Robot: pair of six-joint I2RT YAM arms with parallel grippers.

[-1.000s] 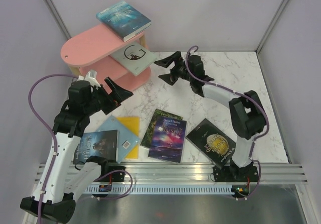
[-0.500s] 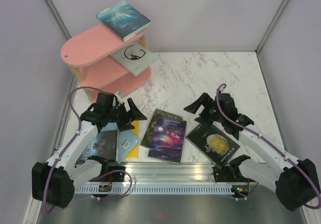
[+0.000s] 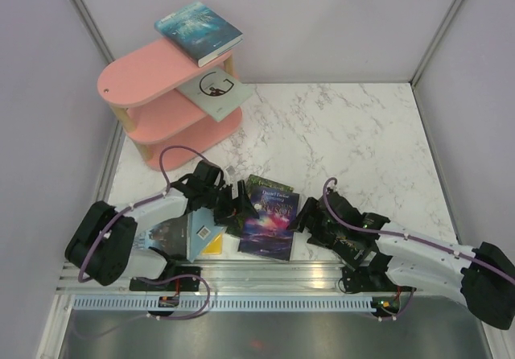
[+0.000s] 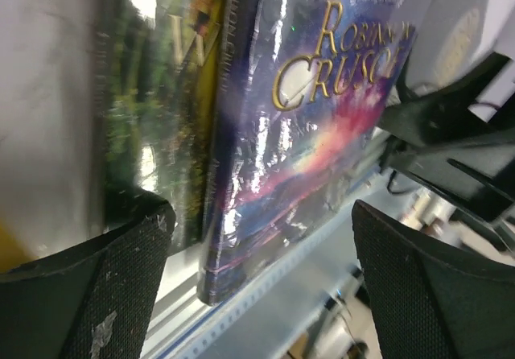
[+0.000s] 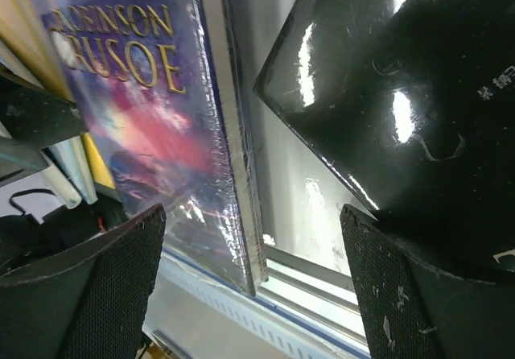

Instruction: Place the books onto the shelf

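Left fingers (image 4: 96, 286) are spread wide and grasp nothing. They sit low over the tabletop (image 3: 338, 125) at the left edge of the purple book (image 3: 269, 220). In the left wrist view the near end of that book shows between the two pads, with the green book (image 3: 259, 185) just to its left.

Right fingers (image 5: 88, 295) are also spread wide and grasp nothing. They sit low at the right edge of the purple book. In the right wrist view the purple book lies on the left, the black book (image 5: 402, 93) on the right, and a strip of bare tabletop runs between them. Whether either pad touches a book cannot be told.

Both arms reach low and inward from the near edge, so the two pairs of fingers face each other across the purple book.

Book positions:
- The purple book lies flat near the middle of the near edge, on top of the green book, whose far end shows beyond it.
- The black book lies to the right and is mostly hidden under the right arm in the top view.
- The blue book (image 3: 173, 234) and yellow book (image 3: 213, 246) lie at the near left, partly under the left arm.

The shelf (image 3: 145, 73) stands in the far left corner. The teal book (image 3: 197, 30) lies on its top tier and overhangs the right end. The grey book (image 3: 216, 89) lies on the middle tier.
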